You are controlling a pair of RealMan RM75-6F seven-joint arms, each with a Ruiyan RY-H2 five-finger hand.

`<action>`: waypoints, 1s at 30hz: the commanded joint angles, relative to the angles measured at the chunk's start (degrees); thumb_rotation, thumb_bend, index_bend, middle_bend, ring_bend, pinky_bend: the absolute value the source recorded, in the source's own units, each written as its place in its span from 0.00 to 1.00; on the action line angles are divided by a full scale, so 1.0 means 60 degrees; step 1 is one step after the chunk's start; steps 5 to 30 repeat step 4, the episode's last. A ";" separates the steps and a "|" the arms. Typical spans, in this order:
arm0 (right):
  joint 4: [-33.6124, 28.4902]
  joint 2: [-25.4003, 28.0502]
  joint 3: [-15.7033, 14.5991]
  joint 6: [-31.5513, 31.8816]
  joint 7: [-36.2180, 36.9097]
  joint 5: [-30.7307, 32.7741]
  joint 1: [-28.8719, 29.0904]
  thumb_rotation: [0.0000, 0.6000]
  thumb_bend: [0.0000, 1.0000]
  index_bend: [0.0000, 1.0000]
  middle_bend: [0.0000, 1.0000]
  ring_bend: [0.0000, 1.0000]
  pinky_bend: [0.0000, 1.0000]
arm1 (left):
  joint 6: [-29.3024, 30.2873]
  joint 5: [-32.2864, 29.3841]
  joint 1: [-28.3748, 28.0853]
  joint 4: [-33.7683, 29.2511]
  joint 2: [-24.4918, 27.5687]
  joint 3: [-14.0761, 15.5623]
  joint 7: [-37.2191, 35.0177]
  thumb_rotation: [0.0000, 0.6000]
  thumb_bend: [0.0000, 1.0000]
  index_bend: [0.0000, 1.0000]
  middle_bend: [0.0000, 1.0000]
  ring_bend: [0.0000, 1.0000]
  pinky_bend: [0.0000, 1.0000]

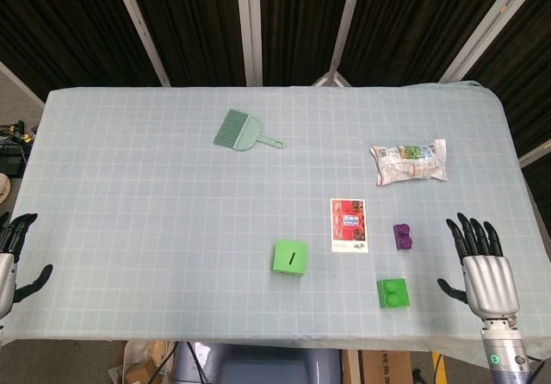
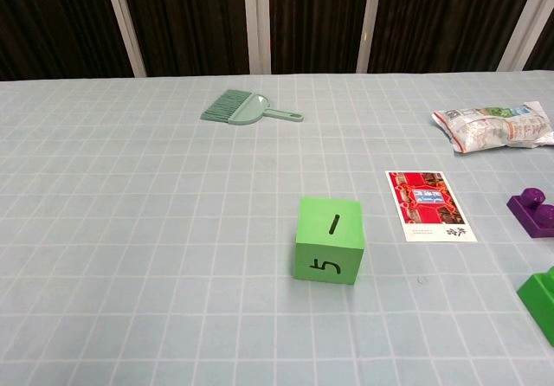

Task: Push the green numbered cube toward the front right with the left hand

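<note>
Nothing is held: the right robot hand (image 1: 486, 268) is spread wide at the lower right of the frame, and the left robot hand (image 1: 10, 259), its fingers apart, is kept at the lower left edge. Nearest the right one, a studded green plastic block (image 1: 393, 294) sits on the gridded cloth counter (image 1: 155, 220), a smaller purple block (image 1: 402, 236) just above it.
</note>
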 commanded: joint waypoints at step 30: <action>0.0015 0.0133 0.0093 0.0167 0.0361 -0.0021 -0.0114 1.00 0.07 0.08 0.00 0.00 0.00 | 0.0049 0.0104 0.0160 0.0077 -0.0172 -0.0225 0.0277 1.00 0.33 0.12 0.12 0.05 0.16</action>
